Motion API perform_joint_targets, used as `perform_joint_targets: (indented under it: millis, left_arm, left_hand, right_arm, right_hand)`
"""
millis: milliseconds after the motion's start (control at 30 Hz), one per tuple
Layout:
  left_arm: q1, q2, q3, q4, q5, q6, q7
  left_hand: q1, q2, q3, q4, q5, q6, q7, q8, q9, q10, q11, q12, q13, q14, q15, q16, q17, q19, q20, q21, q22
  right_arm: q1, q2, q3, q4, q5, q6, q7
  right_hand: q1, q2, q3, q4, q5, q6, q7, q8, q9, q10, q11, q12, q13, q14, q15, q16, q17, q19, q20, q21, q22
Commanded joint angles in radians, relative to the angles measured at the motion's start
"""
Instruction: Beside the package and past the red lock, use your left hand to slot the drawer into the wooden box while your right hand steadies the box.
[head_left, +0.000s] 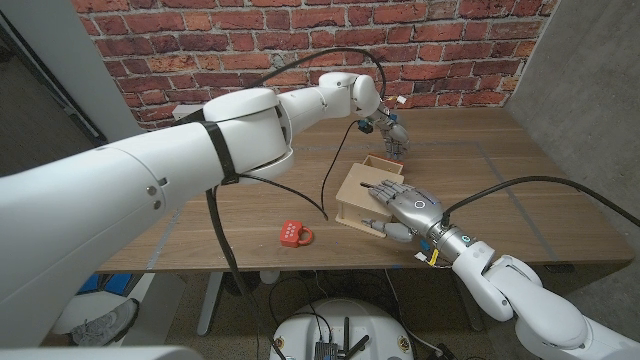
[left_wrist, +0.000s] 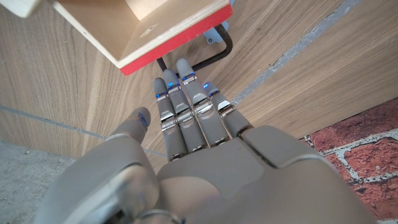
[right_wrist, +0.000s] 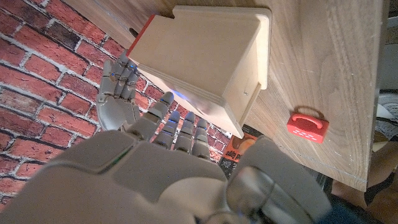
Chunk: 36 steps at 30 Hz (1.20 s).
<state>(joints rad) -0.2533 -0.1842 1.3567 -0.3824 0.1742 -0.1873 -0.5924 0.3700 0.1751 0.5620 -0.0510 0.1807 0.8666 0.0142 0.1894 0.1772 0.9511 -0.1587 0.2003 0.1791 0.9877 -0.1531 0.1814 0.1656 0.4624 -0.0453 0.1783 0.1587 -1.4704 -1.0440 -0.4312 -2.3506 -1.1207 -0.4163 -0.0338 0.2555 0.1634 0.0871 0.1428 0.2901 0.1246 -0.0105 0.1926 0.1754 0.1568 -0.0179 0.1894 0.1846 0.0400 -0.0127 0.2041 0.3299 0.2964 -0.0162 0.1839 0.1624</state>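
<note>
left robot hand (left_wrist: 205, 162) fingers straight together, holding nothing | right robot hand (head_left: 405, 208) rests spread on wooden box (head_left: 365, 190) | risk: drawer (left_wrist: 165, 31) jams if pushed crooked

glossy white arm shells, black cables and strap, grey metallic left hand (left_wrist: 205, 155), right hand (head_left: 405, 210), blue-lit fingertips

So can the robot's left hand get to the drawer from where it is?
Probably yes. The left hand is open just behind the wooden box, its fingers pointing at the red-edged drawer. Nothing lies between them, and the right hand rests on the box's top, out of the way.
</note>
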Motion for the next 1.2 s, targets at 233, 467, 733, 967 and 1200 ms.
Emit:
perform_joint_targets:
  millis: [233,467,733,967,1200]
  left_arm:
    - [-0.004,-0.002,-0.011,0.017,-0.008,-0.023,-0.042]
    - [-0.005,0.001,-0.015,0.016,-0.011,-0.028,-0.071]
    - [-0.009,0.002,-0.019,0.016,-0.011,-0.035,-0.098]
    - [-0.012,0.000,-0.017,0.016,-0.008,-0.032,-0.109]
    - [-0.014,-0.004,-0.013,0.016,-0.006,-0.032,-0.114]
  left_hand:
    - [-0.027,0.002,0.037,0.006,-0.005,0.051,0.007,0.015,0.003,0.053,0.000,0.018,0.002,0.049,-0.065,0.010,0.003,0.026,-0.129,0.008,0.003]
    - [-0.037,0.001,0.053,0.009,-0.005,0.064,0.013,0.014,0.003,0.077,0.002,0.021,0.003,0.067,-0.065,0.010,0.003,0.033,-0.134,0.008,0.003]
    - [-0.049,0.001,0.071,0.013,-0.005,0.091,0.017,0.018,0.003,0.100,-0.001,0.022,0.003,0.091,-0.066,0.012,0.004,0.040,-0.137,0.007,0.003]
    - [-0.064,0.002,0.093,0.020,-0.006,0.125,0.020,0.022,0.004,0.138,0.009,0.027,0.003,0.122,-0.067,0.014,0.005,0.043,-0.145,0.006,0.004]
    - [-0.070,0.002,0.100,0.023,-0.006,0.130,0.020,0.020,0.005,0.146,0.007,0.026,0.003,0.133,-0.067,0.015,0.005,0.045,-0.145,0.006,0.004]
  right_arm:
    - [0.013,0.009,-0.012,0.004,-0.001,0.008,0.033]
    - [0.017,0.012,-0.015,0.006,-0.004,0.009,0.036]
    - [0.017,0.015,-0.020,0.006,-0.007,0.008,0.037]
    - [0.016,0.016,-0.019,0.006,-0.005,0.007,0.036]
    - [0.014,0.019,-0.019,0.007,-0.007,0.003,0.032]
  right_hand:
    - [-0.010,0.004,0.007,0.001,-0.001,0.012,-0.001,0.006,0.005,0.008,0.001,0.008,0.005,0.008,-0.003,0.004,0.000,0.009,-0.001,0.003,0.004]
    - [-0.010,0.004,0.007,0.001,-0.001,0.012,-0.001,0.006,0.005,0.008,0.001,0.008,0.005,0.008,-0.003,0.004,0.000,0.009,-0.001,0.003,0.004]
    - [-0.010,0.004,0.007,0.001,-0.001,0.012,-0.001,0.006,0.005,0.008,0.001,0.008,0.005,0.008,-0.003,0.004,0.000,0.009,-0.001,0.003,0.004]
    - [-0.010,0.004,0.007,0.001,-0.001,0.012,-0.001,0.006,0.005,0.008,0.001,0.008,0.005,0.008,-0.003,0.004,0.000,0.009,-0.001,0.003,0.004]
    - [-0.010,0.004,0.007,0.001,-0.001,0.012,-0.001,0.006,0.005,0.008,0.001,0.008,0.005,0.008,-0.003,0.004,0.000,0.009,-0.001,0.003,0.004]
